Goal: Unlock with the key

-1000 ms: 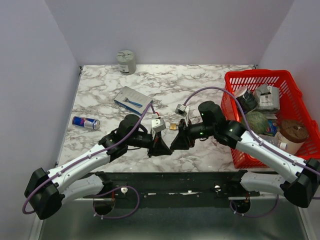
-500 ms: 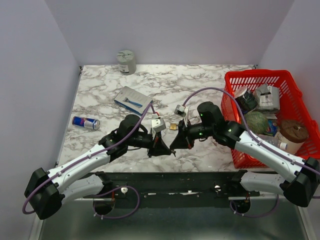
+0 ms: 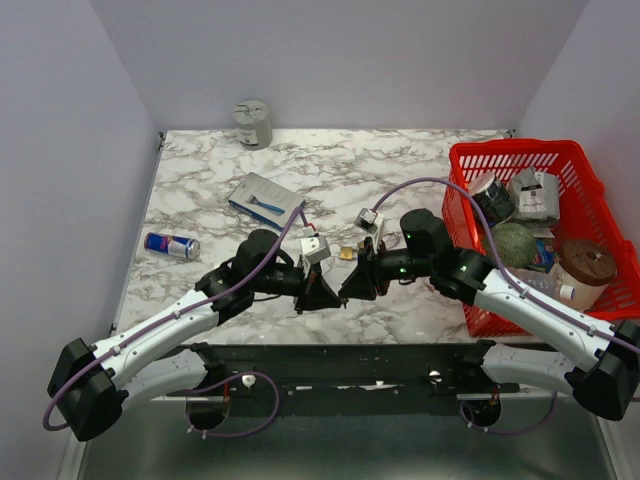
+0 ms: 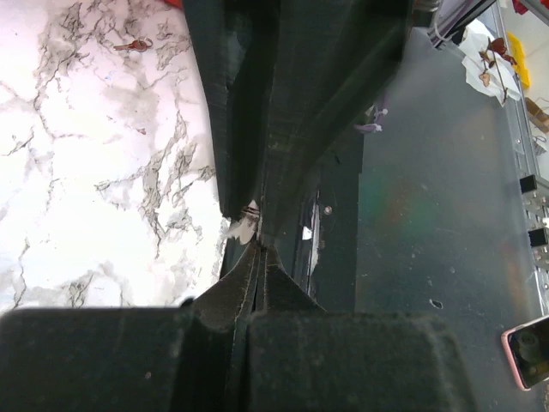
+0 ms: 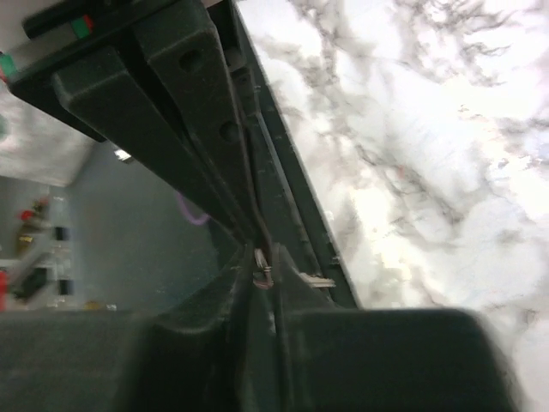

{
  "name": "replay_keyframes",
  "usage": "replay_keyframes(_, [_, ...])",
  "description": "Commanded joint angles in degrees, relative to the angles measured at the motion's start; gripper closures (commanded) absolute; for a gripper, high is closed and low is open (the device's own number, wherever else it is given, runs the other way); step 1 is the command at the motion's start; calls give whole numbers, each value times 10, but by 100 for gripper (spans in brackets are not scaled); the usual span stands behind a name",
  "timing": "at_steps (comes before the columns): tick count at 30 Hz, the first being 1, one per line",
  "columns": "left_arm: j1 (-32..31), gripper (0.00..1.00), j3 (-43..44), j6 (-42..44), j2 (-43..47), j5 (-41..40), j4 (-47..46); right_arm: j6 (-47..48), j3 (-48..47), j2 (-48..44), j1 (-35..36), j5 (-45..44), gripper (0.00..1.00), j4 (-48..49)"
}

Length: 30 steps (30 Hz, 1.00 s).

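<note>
My two grippers meet tip to tip above the table's near edge. The left gripper is shut, with a thin strip that looks like the key pinched between its pads. In the right wrist view the key's small metal ring sits between the nearly closed fingers of my right gripper. A silver key blade sticks out beside the right finger. A small brass thing, apparently the padlock, lies on the marble just behind the grippers. How it lies is too small to tell.
A red basket full of items stands at the right. A razor package and a drink can lie to the left, and a grey tin stands at the back wall. The dark table rail runs right under the grippers.
The right arm has shifted slightly right and its wrist has turned a little. Its fingers have re-set around the key ring. The left arm has not moved.
</note>
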<state>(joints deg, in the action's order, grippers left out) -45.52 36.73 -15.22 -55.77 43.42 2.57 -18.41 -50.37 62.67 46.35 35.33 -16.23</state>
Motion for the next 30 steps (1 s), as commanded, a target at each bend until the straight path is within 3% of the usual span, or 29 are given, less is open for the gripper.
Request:
replay_keyframes(1, [-4,100,8,5,4,26,-18,17,-10,-13,3,-38,48,-21])
replay_keyframes(3, [-4,100,10,5,3,33,-17,36,-18,-19,4,-33,39,-42])
replay_keyframes(8, [-4,100,13,9,-4,42,-11,64,-32,-29,10,-14,41,-59])
replay_keyframes(15, [-4,100,12,11,-5,48,-9,73,-43,4,19,4,62,-65])
replay_keyframes(23, [-4,100,15,13,-6,42,-5,76,-45,15,23,26,71,-68])
replay_keyframes(26, [-4,100,16,14,-6,40,-4,78,-42,17,24,32,88,-69])
replay_keyframes(27, [-4,100,16,14,-7,37,-4,78,-41,20,25,35,98,-68])
replay_keyframes(30, [-4,100,18,15,-3,30,0,67,-31,18,25,37,99,-50])
